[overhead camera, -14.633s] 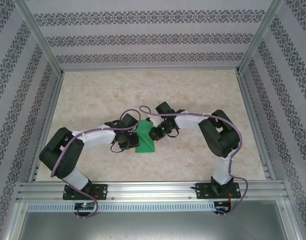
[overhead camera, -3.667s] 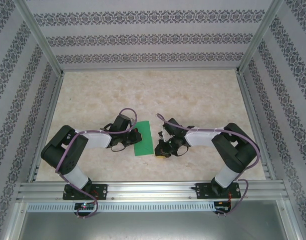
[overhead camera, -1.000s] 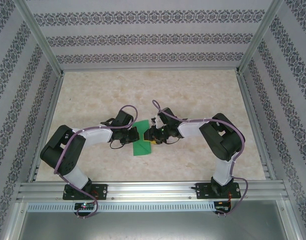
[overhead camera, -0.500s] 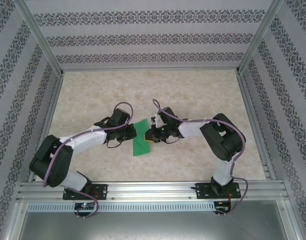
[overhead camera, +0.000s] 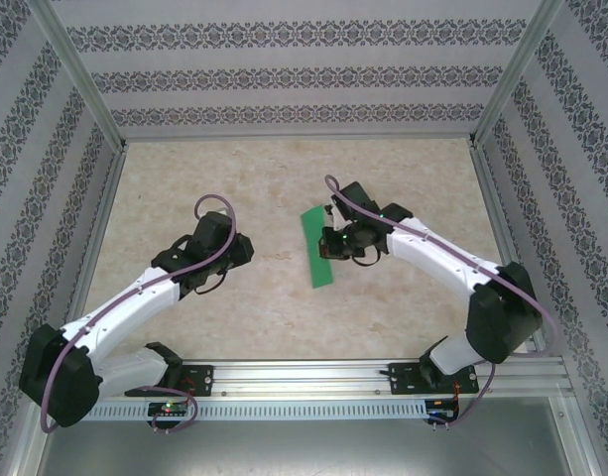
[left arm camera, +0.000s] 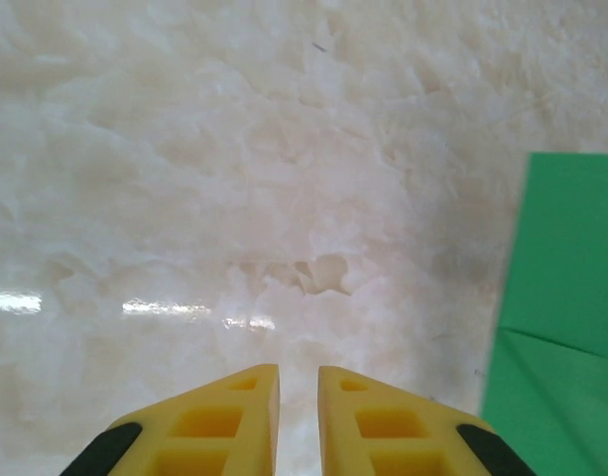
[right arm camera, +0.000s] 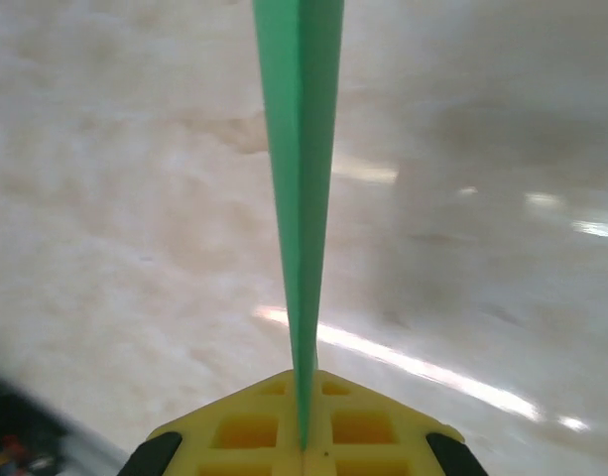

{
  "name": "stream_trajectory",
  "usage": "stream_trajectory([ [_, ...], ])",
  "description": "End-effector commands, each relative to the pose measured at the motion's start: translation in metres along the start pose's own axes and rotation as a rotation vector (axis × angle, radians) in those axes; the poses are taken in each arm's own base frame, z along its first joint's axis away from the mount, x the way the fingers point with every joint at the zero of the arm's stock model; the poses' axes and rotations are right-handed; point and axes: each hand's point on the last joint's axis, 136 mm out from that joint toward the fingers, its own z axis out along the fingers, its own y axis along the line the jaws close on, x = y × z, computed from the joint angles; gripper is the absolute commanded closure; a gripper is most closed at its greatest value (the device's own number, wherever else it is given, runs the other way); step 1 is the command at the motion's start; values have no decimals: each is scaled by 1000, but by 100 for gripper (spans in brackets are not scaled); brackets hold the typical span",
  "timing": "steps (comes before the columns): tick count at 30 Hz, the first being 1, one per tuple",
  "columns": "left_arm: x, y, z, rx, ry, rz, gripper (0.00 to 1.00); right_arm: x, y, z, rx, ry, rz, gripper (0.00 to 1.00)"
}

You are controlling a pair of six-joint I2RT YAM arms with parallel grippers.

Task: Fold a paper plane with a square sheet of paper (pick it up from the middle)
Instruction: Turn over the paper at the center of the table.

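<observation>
The bright green paper (overhead camera: 317,248) is folded into a narrow, creased strip and held off the table near the middle. My right gripper (overhead camera: 332,244) is shut on its right side. In the right wrist view the paper (right arm camera: 299,188) runs edge-on straight out from the closed yellow fingers, my right gripper (right arm camera: 305,436) pinching it. My left gripper (overhead camera: 244,250) sits to the left of the paper, apart from it. In the left wrist view my left gripper (left arm camera: 299,382) has a narrow gap with nothing in it, and the green paper (left arm camera: 566,297) shows at the right edge.
The pale marbled tabletop (overhead camera: 284,169) is ringed by an aluminium frame (overhead camera: 95,238) and patterned walls. The front rail (overhead camera: 304,375) carries both arm bases.
My right gripper has carried the paper up and a little to the right, off the table. My left gripper has let go of it and drawn back to the left.
</observation>
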Motion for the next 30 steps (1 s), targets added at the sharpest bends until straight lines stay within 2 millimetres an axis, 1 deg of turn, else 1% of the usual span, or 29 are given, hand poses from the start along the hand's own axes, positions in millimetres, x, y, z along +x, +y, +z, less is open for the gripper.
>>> stream_trajectory([
  [1, -8, 15, -10, -47, -59, -18, 81, 27, -82, -56, 527, 86, -98, 98],
  [2, -9, 16, -11, -49, -67, -19, 80, 25, -92, -73, 636, 83, -119, 98],
  [3, -10, 18, -12, -51, -75, -17, 80, 24, -98, -86, 720, 89, -140, 98],
  [4, -11, 20, -12, -55, -78, -18, 80, 23, -101, -93, 773, 96, -157, 98],
  [6, -12, 24, -12, -70, -82, -18, 80, 20, -100, -100, 855, 98, -184, 98],
  [7, -13, 25, -13, -73, -87, -17, 80, 19, -97, -98, 871, 97, -194, 98],
  [8, -13, 27, -13, -77, -92, -14, 80, 19, -93, -92, 881, 101, -206, 98],
  [10, -14, 30, -15, -86, -100, -12, 80, 20, -84, -74, 892, 129, -220, 96],
  [13, -16, 37, -20, -112, -114, -5, 80, 28, -70, -35, 905, 218, -247, 96],
  [16, -18, 45, -26, -130, -132, -8, 80, 36, -55, 3, 907, 297, -276, 92],
  [19, -19, 51, -29, -129, -142, -25, 79, 43, -26, 46, 816, 349, -284, 90],
  [22, -21, 55, -34, -137, -144, -24, 79, 46, 5, 78, 698, 370, -267, 85],
  [23, -21, 56, -35, -141, -143, -22, 79, 48, 14, 85, 654, 374, -259, 84],
  [24, -23, 56, -37, -145, -145, -17, 79, 48, 24, 93, 597, 373, -247, 79],
  [26, -24, 56, -39, -146, -145, -12, 78, 46, 48, 100, 469, 352, -225, 68],
  [27, -25, 56, -40, -143, -145, -13, 78, 46, 63, 101, 380, 338, -213, 65],
  [28, -25, 54, -41, -135, -142, -14, 77, 42, 76, 99, 301, 309, -201, 62],
  [29, -25, 52, -41, -127, -137, -14, 76, 39, 84, 96, 244, 286, -188, 56],
  [30, -25, 49, -40, -113, -130, -14, 75, 33, 94, 90, 170, 245, -174, 52],
])
